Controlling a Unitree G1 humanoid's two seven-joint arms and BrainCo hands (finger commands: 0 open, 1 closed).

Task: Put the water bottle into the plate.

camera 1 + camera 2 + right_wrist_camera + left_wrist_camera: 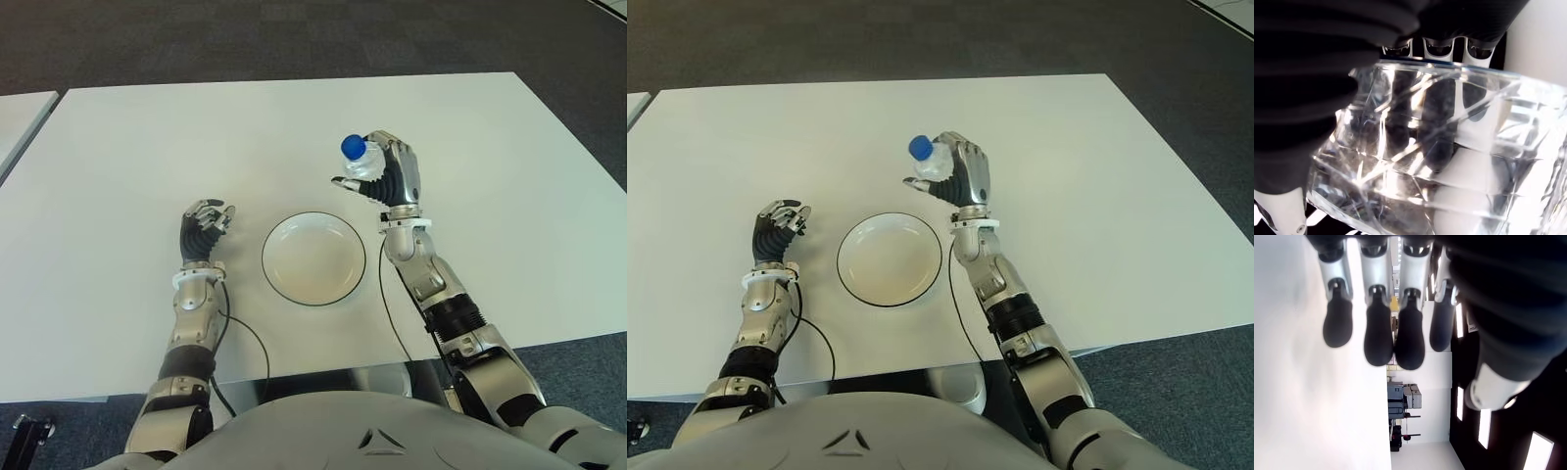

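Currently one water bottle in right robot hand; one plate.

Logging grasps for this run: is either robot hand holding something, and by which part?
The right robot hand holds the water bottle around its clear body, blue cap sticking out above the fingers, beyond the plate. The left robot hand holds nothing.

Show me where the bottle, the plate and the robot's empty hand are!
bottle (354, 148), left eye view, on its blue cap.
plate (313, 259), left eye view, on its bare middle.
left hand (203, 227), left eye view, on its palm.
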